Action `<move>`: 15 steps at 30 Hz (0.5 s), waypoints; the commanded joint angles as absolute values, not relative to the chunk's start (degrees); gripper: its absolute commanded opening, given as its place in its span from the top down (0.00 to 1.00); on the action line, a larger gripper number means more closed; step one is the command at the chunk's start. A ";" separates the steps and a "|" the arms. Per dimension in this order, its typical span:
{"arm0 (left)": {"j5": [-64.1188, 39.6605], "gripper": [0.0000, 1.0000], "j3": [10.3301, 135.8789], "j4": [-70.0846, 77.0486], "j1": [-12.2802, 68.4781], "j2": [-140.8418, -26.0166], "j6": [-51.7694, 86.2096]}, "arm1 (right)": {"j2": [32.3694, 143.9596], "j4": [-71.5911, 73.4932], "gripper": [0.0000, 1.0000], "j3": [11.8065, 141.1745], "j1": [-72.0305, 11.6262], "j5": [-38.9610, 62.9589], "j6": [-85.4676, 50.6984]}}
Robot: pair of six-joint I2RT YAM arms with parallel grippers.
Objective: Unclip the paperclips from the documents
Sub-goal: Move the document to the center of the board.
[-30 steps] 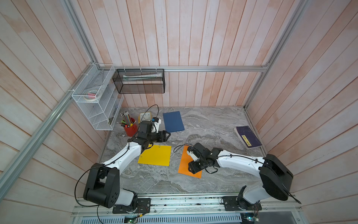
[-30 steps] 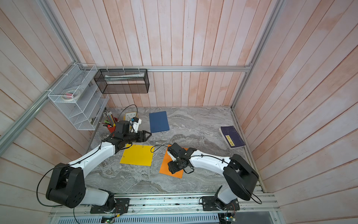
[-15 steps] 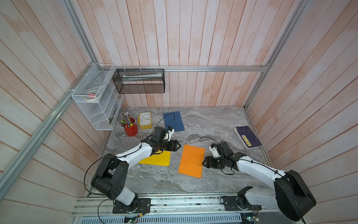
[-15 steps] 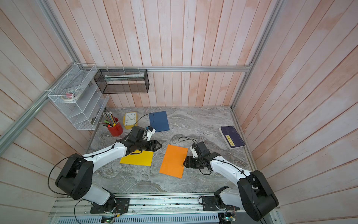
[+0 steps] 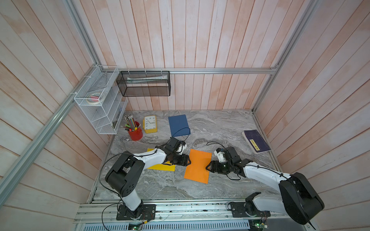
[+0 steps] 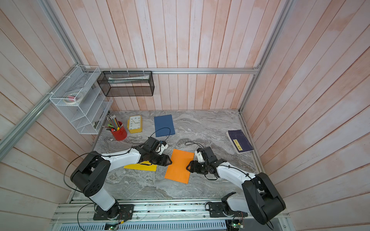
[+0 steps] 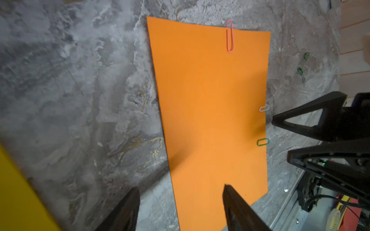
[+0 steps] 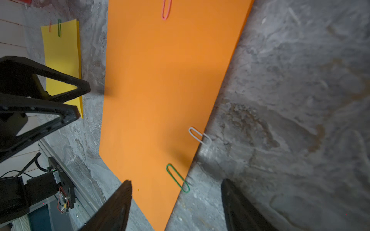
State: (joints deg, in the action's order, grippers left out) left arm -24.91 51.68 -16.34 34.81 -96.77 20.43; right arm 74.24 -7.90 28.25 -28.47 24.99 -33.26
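Note:
An orange document lies flat mid-table between both arms. It carries three paperclips: pink, silver and green. My left gripper is open at the sheet's left edge, with one finger over the paper. My right gripper is open and straddles the right edge beside the green clip. The yellow document lies partly under my left arm, with a green clip and an orange-red clip on it. The blue document lies further back.
Two loose green clips lie on the marble right of the orange sheet. A red pencil cup and a yellow clock stand at the back left. A purple book lies at the right. A wire rack hangs on the left wall.
My right gripper came off the orange sheet, opened wider and now sits at its right edge. My left arm swung from the back left to the sheet's left edge.

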 commanded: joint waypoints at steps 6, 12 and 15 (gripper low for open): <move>-24.70 0.31 51.69 -17.59 35.21 -98.08 20.48 | 79.05 -4.23 0.28 29.41 -30.32 26.93 -34.29; -24.95 0.31 51.32 -18.41 35.95 -98.35 20.30 | 81.94 -3.64 0.28 31.35 -30.72 28.02 -33.27; -25.27 0.31 51.17 -18.35 36.10 -98.48 20.39 | 83.15 -3.00 0.27 31.94 -30.65 28.87 -32.59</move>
State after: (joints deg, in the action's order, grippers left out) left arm -25.06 51.68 -17.15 35.73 -97.34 20.62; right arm 81.28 -1.76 31.42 -30.30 28.58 -33.39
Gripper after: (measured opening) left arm 0.691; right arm 0.726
